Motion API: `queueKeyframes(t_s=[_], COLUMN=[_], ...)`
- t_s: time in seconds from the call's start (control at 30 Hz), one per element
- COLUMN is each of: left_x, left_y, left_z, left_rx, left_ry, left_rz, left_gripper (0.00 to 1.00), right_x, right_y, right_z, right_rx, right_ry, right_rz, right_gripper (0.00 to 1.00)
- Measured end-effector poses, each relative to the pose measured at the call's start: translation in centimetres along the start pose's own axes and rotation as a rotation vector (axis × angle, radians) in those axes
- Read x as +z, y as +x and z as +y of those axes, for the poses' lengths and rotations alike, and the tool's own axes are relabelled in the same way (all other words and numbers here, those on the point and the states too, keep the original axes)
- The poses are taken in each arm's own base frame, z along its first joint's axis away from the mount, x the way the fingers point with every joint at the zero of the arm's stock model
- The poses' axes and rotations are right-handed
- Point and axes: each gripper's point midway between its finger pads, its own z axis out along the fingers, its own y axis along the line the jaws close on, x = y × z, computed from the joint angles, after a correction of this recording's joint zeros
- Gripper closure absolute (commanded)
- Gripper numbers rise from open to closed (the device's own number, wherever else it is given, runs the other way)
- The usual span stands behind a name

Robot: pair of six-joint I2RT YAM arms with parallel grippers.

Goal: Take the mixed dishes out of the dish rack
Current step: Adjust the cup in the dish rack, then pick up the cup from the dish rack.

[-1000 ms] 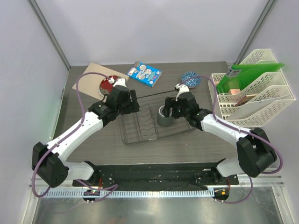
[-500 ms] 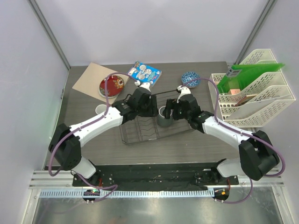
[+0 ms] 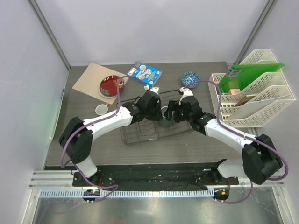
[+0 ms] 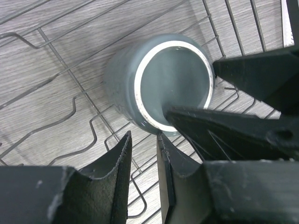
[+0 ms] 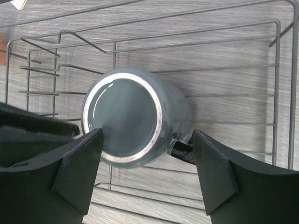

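Dark grey mug (image 5: 126,114) in dish rack (image 3: 140,133), between right claw's (image 5: 147,140) spread jaws

Dark wood-grain table (image 3: 180,150) between pale lilac walls (image 3: 154,28)

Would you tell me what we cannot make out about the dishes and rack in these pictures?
Grey mug: top view, mostly covered by the left gripper and right gripper.
Its handle: unseen in left wrist view; only a dark bit behind the body in right wrist view.
Small cup: top view, too small for detail.
Rack: both wrist views, cut off by frame edges.
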Motion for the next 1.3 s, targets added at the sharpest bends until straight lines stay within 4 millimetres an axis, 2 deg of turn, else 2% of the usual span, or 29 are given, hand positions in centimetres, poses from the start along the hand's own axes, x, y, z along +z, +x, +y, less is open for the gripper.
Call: queueKeyframes(t_s=[0.27,0.47,0.6,0.77,0.93,1.17,1.3], left_x=[0.8,3.0,4.0,3.7,1.6,-4.4,-6.4], left_y=[-0.6,-0.5,-1.0,-2.1,-3.4,-6.1,-6.5], left_z=[-0.5,-0.4,-0.4,-0.1,0.9,2.5,3.5], left_rx=[0.004,0.012,0.016,0.028,0.035,0.011,-0.004], left_ry=[0.001,-0.021,-0.037,-0.062,-0.121,-0.183,-0.208], left_rz=[-0.003,0.018,0.018,-0.019,-0.078,-0.240,-0.294], left_gripper=[0.67,0.59,0.50,0.39,0.36,0.35,0.35], right_x=[-0.9,-1.5,-1.6,-1.5,-1.0,0.1,0.3], right_y=[0.4,2.9,3.6,3.6,3.8,5.2,5.4], right_z=[0.1,0.6,0.5,0.1,-1.0,-3.8,-5.1], right_rx=[0.044,0.066,0.066,0.062,0.056,0.062,0.064], right_ry=[-0.021,-0.057,-0.055,-0.036,0.021,0.169,0.241], right_rz=[-0.011,0.055,0.080,0.079,0.073,0.096,0.095], right_gripper=[0.20,0.20,0.19,0.19,0.20,0.27,0.31])
